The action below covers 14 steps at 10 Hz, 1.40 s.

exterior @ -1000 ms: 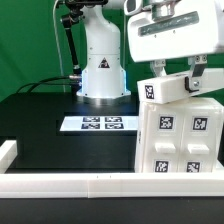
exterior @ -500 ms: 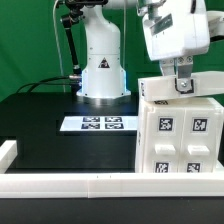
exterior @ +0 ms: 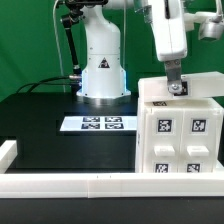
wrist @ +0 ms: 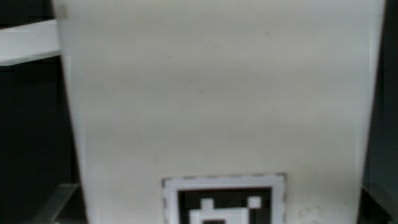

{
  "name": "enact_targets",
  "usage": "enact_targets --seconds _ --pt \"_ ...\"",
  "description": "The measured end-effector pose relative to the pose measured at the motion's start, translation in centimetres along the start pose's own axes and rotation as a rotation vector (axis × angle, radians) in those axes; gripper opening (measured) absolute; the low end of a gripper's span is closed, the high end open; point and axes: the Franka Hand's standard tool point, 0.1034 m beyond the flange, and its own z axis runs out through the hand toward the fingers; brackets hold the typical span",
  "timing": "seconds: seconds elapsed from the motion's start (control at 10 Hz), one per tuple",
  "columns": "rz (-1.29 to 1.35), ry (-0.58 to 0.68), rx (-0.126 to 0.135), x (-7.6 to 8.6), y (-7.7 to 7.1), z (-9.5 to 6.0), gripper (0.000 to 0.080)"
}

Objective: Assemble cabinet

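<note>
Black table [exterior: 45,108], cabinet [exterior: 180,140] top levelled, claw [exterior: 176,88] upright

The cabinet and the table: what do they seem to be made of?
Cabinet: probably white plastic with a matte finish, since its faces are smooth and uniform, with printed black-and-white tags on them. Table: black and matte, perhaps a cloth or mat, as no shine shows.

**Legible Markings**

No words, numbers or brand names can be read. The cabinet [exterior: 180,135] front carries four square black-and-white fiducial tags [exterior: 165,126]. The wrist view shows one further tag [wrist: 222,201] on a white panel [wrist: 178,90]. The marker board [exterior: 97,123] on the desk [exterior: 40,115] bears several tags. The arm base [exterior: 101,85] shows a triangular sign [exterior: 101,68], its content illegible.
</note>
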Motion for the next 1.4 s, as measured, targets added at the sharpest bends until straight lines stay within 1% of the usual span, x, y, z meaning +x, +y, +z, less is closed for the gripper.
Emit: enact_targets --seconds 0.2,0.3,0.4,0.5,0.9,1.0,1.1,1.3,1.4 --pt "0.062 -0.012 0.0 -0.1 0.0 0.0 0.0561" --pt "0.033 -0.013 -0.001 -0.1 0.0 0.0 0.0635" --pt "0.003 -0.016 0.001 -0.2 0.0 -0.2 0.0763" --pt "-0.016 -0.019 0.004 -0.4 -0.1 -0.5 0.0789" --pt "-0.043 -0.061 0.036 -1.6 -1.1 -3.7 0.0797" --pt "-0.049 -0.067 0.049 -1.9 -1.5 -4.4 0.0797" --pt "-0.06 -0.07 0.05 -2.1 -1.7 -4.7 0.0797" --pt "-0.088 -0.068 0.051 -2.1 -1.7 -4.6 0.0797" --pt "-0.216 -0.064 0.055 -2.1 -1.7 -4.6 0.0797"
